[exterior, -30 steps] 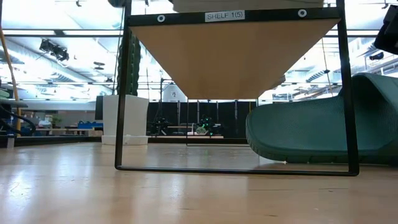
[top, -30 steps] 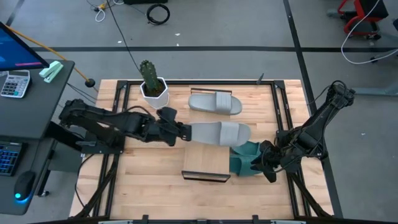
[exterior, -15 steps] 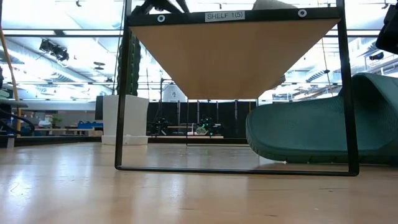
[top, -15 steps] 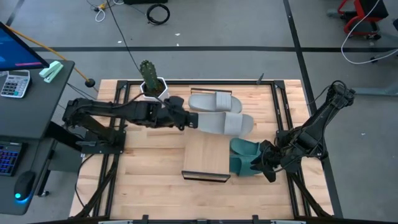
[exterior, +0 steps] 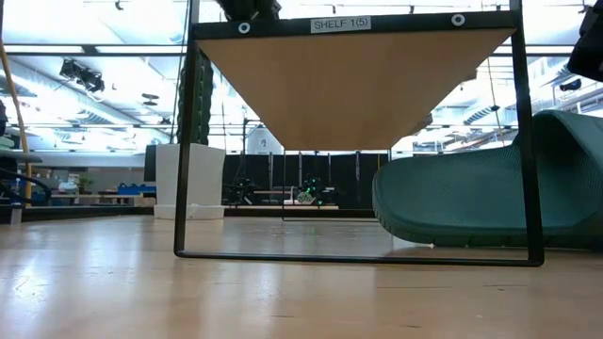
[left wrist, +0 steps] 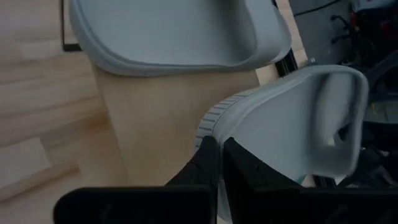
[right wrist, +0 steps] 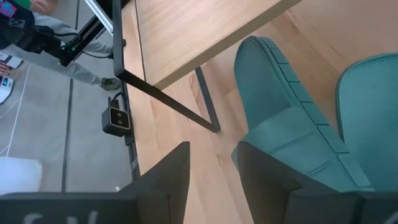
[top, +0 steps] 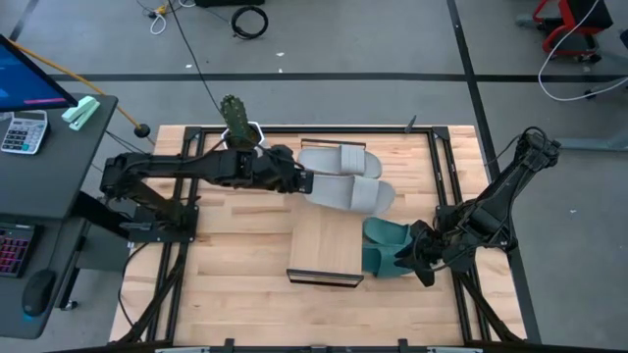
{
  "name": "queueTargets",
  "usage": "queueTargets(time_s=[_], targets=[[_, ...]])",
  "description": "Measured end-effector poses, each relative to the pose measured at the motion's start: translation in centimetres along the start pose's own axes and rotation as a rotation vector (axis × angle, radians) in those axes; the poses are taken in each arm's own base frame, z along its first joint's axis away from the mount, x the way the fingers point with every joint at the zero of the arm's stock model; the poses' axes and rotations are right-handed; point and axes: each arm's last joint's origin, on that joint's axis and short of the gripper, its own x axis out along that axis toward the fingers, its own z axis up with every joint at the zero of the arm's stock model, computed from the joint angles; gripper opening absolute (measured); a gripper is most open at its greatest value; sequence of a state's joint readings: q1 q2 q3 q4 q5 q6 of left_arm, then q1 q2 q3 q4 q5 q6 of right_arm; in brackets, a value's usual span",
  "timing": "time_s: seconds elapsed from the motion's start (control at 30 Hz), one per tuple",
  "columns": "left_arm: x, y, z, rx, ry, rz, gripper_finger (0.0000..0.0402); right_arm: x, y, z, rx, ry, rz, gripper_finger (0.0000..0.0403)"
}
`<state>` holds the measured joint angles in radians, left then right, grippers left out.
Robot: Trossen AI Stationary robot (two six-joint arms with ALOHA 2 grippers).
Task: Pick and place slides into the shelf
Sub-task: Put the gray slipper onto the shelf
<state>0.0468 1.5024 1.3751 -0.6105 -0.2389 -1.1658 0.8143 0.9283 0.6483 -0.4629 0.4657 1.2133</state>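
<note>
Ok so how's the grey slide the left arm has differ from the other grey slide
The held grey slide is pinched at its heel by the shut left claw and angled over the shelf; the other grey slide is ungripped, straight, nearer the cactus pot. The held one overlaps the other's edge. Both are light grey foam with a wide strap.

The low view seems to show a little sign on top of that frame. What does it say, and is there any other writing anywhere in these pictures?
"SHELF 1(5)": a white label on the dark top bar of the shelf, in the low view.
The calculator on the side desk in the high view has keys too small to read.
No readable writing on the grey slides or the teal slides.
</note>
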Motion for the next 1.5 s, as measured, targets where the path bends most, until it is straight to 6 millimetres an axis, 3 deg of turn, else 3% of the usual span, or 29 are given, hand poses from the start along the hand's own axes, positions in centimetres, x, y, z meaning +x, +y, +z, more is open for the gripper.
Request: queueTargets(time_s=[0.33,0.63,1.07,1.5], targets=[[2.4,2.0,-0.6,-0.048,0.029,-0.026,0.0009,0.0,0.0,0.0,0.032,-0.001,0.0,0.0142],[2.7,2.3,-0.6,-0.026,0.042,-0.03,0.0009,0.0,0.0,0.0,0.04,0.0,-0.001,0.0142],[-1.1,3.0,1.6,-0.016,-0.037,-0.053,0.001,0.0,-0.1,0.0,0.04,0.001,-0.006,0.0142],[-1.3,3.2,1.4,-0.005,-0.032,-0.024,0.0015,0.0,0.0,0.0,0.042,0.005,-0.005,0.0142]])
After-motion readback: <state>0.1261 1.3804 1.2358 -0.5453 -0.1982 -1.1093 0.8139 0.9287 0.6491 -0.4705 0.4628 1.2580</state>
